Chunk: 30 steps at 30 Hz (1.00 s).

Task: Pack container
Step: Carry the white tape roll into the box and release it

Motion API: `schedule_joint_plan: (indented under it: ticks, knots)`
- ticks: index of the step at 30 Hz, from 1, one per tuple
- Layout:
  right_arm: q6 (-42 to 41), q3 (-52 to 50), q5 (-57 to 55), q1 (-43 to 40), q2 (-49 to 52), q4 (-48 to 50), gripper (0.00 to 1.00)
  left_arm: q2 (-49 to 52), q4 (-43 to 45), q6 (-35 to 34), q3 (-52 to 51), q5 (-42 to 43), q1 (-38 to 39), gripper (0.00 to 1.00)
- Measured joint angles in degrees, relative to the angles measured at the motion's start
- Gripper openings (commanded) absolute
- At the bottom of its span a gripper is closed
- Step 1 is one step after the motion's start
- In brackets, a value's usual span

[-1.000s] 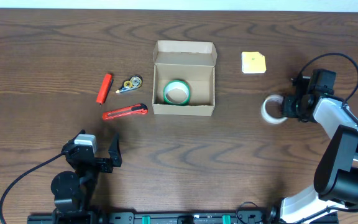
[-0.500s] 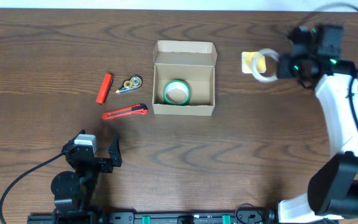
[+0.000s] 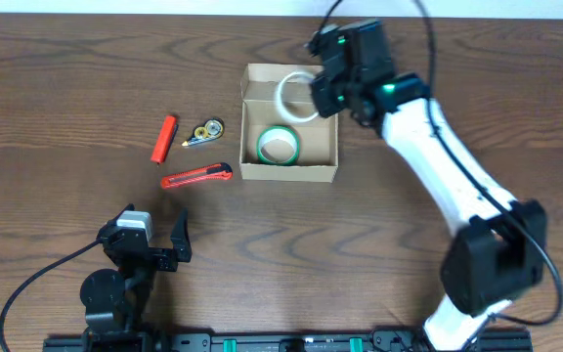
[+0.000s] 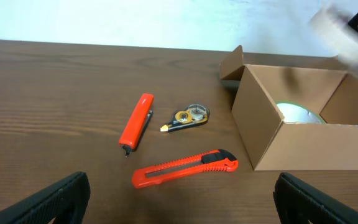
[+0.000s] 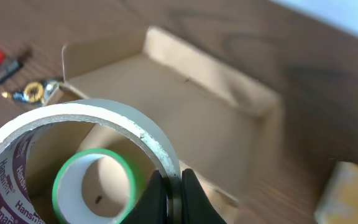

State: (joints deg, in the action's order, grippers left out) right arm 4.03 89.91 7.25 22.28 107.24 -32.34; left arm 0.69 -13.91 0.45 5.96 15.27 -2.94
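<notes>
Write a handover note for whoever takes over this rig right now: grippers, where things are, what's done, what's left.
Right gripper: shut on the white tape roll, held above the open tan cardboard box.
Left gripper: open, empty, away from the box.
Done: green-edged tape roll lies in the box.
Left: drop the white roll in; probably then the red utility knife, red stick-shaped item and correction tape dispenser lying left of the box.

I saw one tape roll [image 3: 280,130] inside the container [image 3: 289,173], a second roll [image 5: 73,112] in the right gripper [image 5: 168,190] above its far side; cutter [image 3: 195,176] and correction tape [image 3: 203,130] lay left on the tabletop [image 3: 66,78].
</notes>
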Motion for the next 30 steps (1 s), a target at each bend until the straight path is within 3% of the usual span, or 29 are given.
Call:
schedule_joint_plan:
  ticks: [12, 24, 25, 27, 30]
  knots:
    - [-1.16, 0.15, -4.04, 7.43, 4.68, -2.86, 0.01, 0.00, 0.00, 0.00, 0.00, 0.00, 0.00, 0.95]
    - [-3.45, 0.15, -7.08, 7.85, 8.00, -6.27, 0.01, 0.00, 0.00, 0.00, 0.00, 0.00, -0.02, 0.96]
    - [-3.45, 0.15, -7.10, 7.85, 8.00, -6.60, 0.07, 0.00, 0.00, 0.00, 0.00, 0.00, 0.00, 0.95]
    - [-3.93, 0.15, -7.21, 7.85, 8.00, -6.99, 0.29, 0.00, -0.02, 0.00, 0.00, -0.02, 0.00, 0.95]
    - [-4.15, 0.15, -7.28, 7.89, 8.00, -7.23, 0.44, 0.00, -0.02, 0.00, 0.00, 0.00, 0.00, 0.95]
